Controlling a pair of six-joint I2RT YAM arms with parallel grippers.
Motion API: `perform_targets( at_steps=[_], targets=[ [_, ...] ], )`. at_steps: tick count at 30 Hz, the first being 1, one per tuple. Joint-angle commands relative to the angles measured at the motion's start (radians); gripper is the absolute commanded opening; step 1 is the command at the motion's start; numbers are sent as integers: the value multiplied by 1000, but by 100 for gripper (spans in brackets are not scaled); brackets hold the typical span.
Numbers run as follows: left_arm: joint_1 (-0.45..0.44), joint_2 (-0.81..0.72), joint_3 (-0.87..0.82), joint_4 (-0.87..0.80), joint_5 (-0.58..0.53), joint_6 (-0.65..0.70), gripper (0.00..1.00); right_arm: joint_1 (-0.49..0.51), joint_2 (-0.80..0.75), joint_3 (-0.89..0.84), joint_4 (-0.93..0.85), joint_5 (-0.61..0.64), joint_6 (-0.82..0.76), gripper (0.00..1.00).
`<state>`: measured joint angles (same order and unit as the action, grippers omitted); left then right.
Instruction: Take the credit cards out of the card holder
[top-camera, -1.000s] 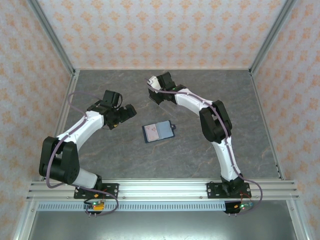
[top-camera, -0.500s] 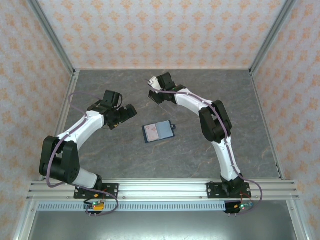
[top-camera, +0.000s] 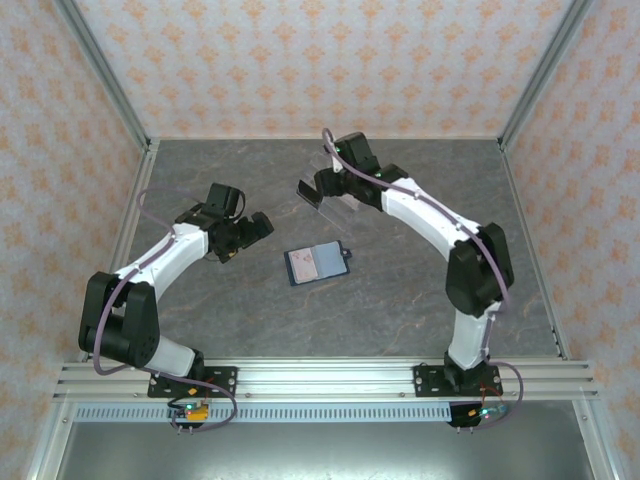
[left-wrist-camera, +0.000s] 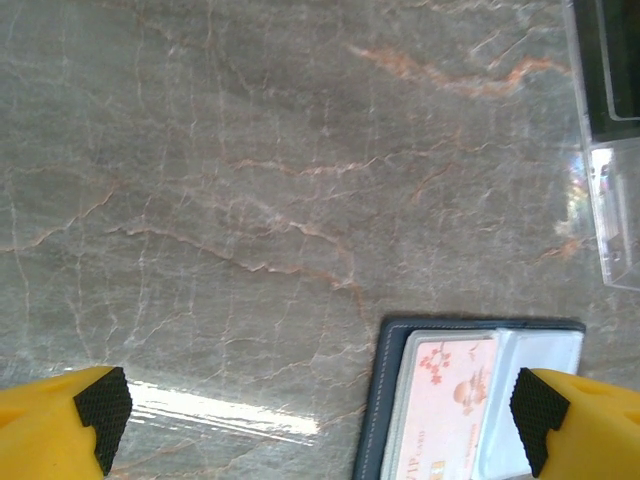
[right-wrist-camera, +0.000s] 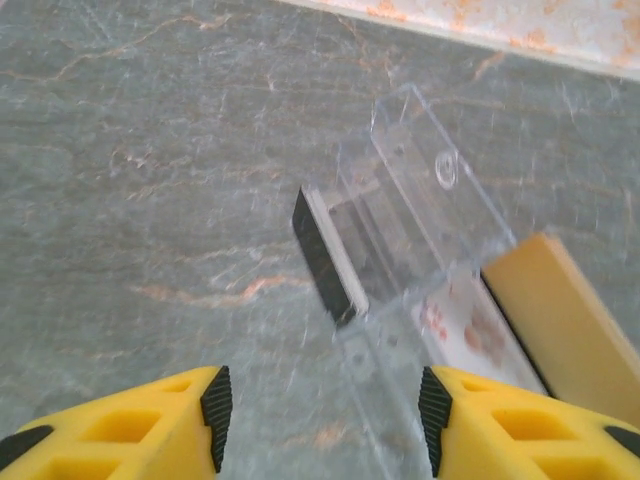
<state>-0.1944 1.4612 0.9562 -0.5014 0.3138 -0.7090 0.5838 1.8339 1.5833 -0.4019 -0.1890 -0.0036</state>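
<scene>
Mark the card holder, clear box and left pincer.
card holder (left-wrist-camera: 375, 410), left wrist view, navy left border.
clear box (right-wrist-camera: 430, 168), right wrist view, transparent upper half.
left pincer (left-wrist-camera: 318, 410), left wrist view, midway between fingertips.

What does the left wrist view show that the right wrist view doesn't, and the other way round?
Left wrist view: the card holder lying open on the table, a pink flowered card in its pocket, near the right fingertip of the open left hand.
Right wrist view: a tan card lying tilted beside the box, ahead of the open right hand.
Both: the clear acrylic box with something black inside, and the grey marble table.
</scene>
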Motion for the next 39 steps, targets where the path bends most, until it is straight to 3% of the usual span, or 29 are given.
perform_targets(
  at_steps=[1,7,15,19,28,39],
  targets=[
    [-10,-41,-29,4,-7,-16,100,41,-52,-105,-81,-73,205,56],
    [-44,-35,-46,24,-6,-28,100,85,-50,-238,-43,-253,372,55],
    [-72,-8,-42,35,-11,-46,100,106,78,-235,-21,-335,451,47],
    [-80,4,-41,36,-10,-52,100,106,154,-177,-53,-338,461,39],
    [-99,40,-27,47,-1,-60,100,103,238,-140,-71,-265,501,36],
    [-131,83,-19,80,37,-76,100,62,164,-304,18,-217,647,28]
  ],
)
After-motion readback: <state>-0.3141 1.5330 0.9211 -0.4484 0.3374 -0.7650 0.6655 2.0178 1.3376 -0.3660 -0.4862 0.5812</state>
